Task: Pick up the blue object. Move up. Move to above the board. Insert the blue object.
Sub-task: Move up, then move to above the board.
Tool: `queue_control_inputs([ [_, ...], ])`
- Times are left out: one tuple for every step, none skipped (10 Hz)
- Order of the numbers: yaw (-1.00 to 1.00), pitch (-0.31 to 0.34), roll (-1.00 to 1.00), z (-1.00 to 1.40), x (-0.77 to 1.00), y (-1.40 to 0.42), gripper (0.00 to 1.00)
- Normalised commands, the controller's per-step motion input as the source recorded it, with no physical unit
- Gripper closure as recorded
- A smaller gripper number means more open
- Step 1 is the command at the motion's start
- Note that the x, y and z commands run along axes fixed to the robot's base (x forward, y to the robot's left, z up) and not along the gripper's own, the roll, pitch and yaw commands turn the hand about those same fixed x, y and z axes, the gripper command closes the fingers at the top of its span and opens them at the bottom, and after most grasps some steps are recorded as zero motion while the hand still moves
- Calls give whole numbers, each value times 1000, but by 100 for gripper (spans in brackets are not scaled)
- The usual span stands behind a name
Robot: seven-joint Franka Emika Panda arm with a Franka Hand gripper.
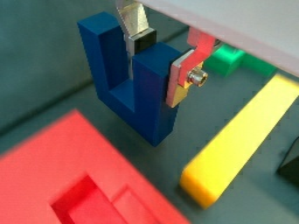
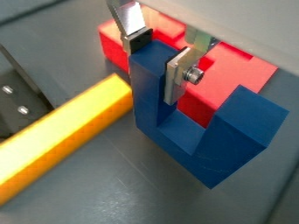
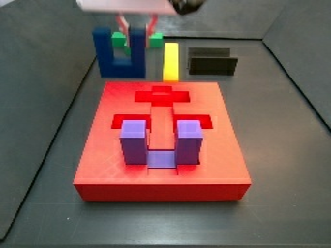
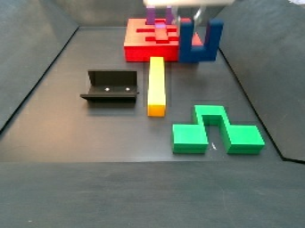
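Note:
The dark blue U-shaped block (image 1: pixel 131 92) stands upright with its prongs up. My gripper (image 1: pixel 160 59) is shut on one prong, a silver finger on each side of it; this also shows in the wrist view with the board behind (image 2: pixel 158 57). In a side view the blue block (image 3: pixel 119 53) hangs under the gripper (image 3: pixel 138 24) just beyond the red board's (image 3: pixel 207 145) far left corner. In another side view the block (image 4: pixel 202 43) is beside the board (image 4: pixel 141 46). It is well above the floor. A cross-shaped recess (image 3: pixel 162 95) in the board is open.
A purple U-shaped block (image 3: pixel 161 143) sits in the board. A yellow bar (image 4: pixel 156 85) lies beside the board, with the dark fixture (image 4: pixel 110 86) next to it. A green block (image 4: pixel 215 132) lies farther off. Dark walls ring the floor.

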Motion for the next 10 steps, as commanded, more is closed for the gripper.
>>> queue_control_inputs([
  [-22,5,-1,207,30,42,100],
  [0,0,0,1400,0,0,100],
  [7,15,2,1400,-14,-6,100],
  [3,25,-3,1400,-56,-6,100],
  [1,14,-14,1400,-5,-12,100],
  [-1,63,-13,1400,57,-18,100],
  [-6,101,-11,738,38,-12,100],
  [-7,77,-19,197,36,-8,100],
  [-184,130,-32,363,515,-1400,100],
  [-150,143,18,360,518,-1400,100],
])
